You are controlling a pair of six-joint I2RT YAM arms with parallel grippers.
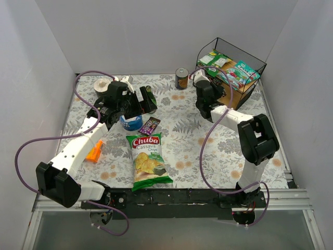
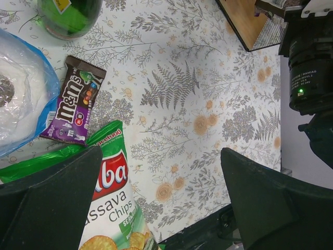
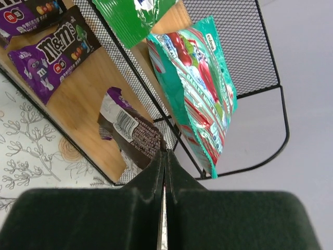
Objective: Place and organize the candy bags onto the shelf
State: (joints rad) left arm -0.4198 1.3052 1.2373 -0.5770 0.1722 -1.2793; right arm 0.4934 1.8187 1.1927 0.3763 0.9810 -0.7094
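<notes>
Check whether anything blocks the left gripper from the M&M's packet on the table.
Nothing visible does. The open left gripper hangs above the table; the packet lies uncovered, with the chips bag at one end and a clear bag beside it.

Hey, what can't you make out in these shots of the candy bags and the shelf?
Top view: orange packet mostly under the left arm; lower tier of the shelf largely under its upper board.
Left wrist: bottle cut by the top edge; chips bag partly behind a finger.
Right wrist: shut right gripper covers the near end of the brown packet, so a grip is unclear; green bag cut by the top edge.
</notes>
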